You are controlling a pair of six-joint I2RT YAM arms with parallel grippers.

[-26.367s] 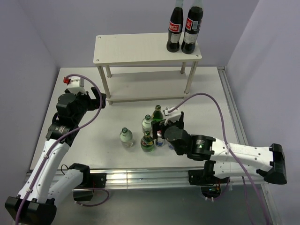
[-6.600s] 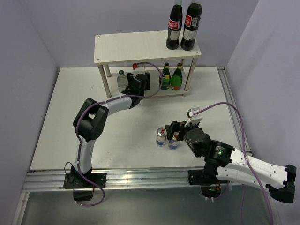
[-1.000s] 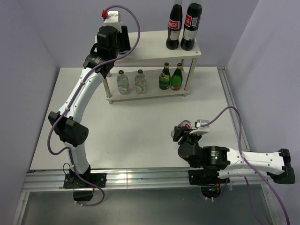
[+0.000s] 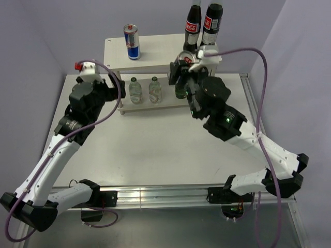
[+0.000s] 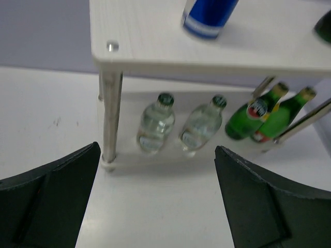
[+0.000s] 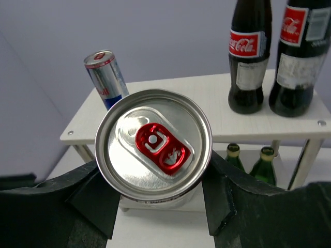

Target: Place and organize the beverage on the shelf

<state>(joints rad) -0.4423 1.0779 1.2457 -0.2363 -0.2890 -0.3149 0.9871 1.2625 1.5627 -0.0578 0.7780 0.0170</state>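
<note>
Right wrist shows right fingers (image 6: pixel 248 206) gripping a can (image 6: pixel 153 143), its sides hidden below the rim; left fingers (image 5: pixel 264 201) gape empty.

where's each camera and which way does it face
top external: above and behind the left arm and right arm, looking down on table and shelf; both show.
left wrist: on the left arm, facing the shelf front; open left gripper at the bottom corners.
right wrist: on the right arm, facing the shelf top over the held can in the right gripper.
shared: both wrist views show the standing can.

Lab: white bench (image 4: pixel 155 150), bare walls (image 4: pixel 31 36)
</note>
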